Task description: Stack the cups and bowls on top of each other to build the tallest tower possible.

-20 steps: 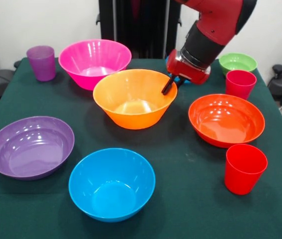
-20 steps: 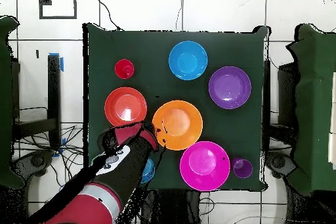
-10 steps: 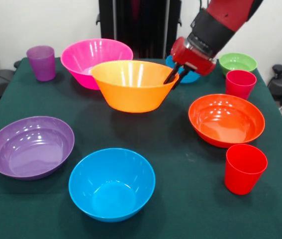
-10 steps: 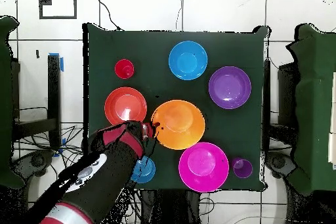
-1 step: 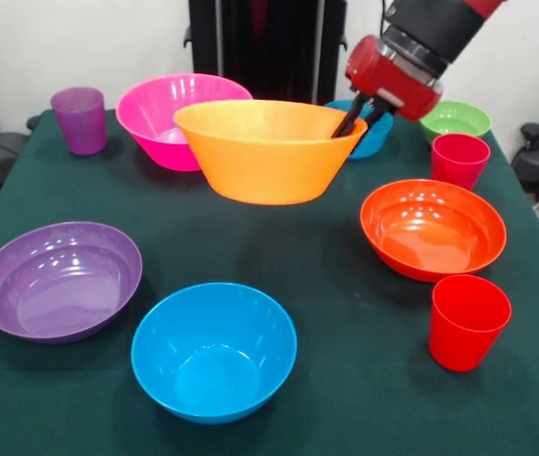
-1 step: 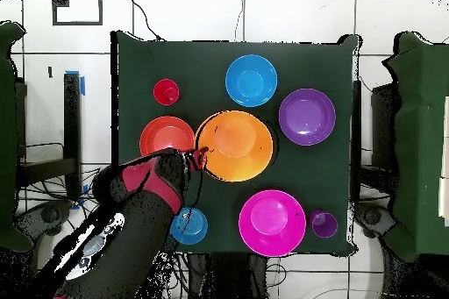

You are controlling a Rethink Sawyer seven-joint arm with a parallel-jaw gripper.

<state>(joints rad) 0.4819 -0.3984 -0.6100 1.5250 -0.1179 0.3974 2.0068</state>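
My gripper (image 5: 353,122) (image 6: 198,156) is shut on the right rim of the large orange bowl (image 5: 267,150) (image 6: 235,145), which hangs clear above the table. Behind it stands the pink bowl (image 5: 169,119) (image 6: 272,222). The purple bowl (image 5: 57,279) (image 6: 306,117) and the medium blue bowl (image 5: 213,350) (image 6: 251,80) rest near the front. A red-orange bowl (image 5: 432,228) (image 6: 165,137) lies to the right. Two red cups (image 5: 468,321) (image 5: 459,159) stand upright on the right side, and the purple cup (image 5: 80,119) (image 6: 324,224) at the far left corner. No tower shows.
A small blue bowl (image 5: 375,139) (image 6: 189,225) sits partly hidden behind the orange one, and a green bowl (image 5: 454,120) at the far right corner. The dark green tablecloth (image 5: 345,380) covers the table. Black furniture stands behind the table.
The orange bowl has risen off the table in my gripper's hold. Arm and bowl have climbed and shifted slightly towards the red-orange bowl.
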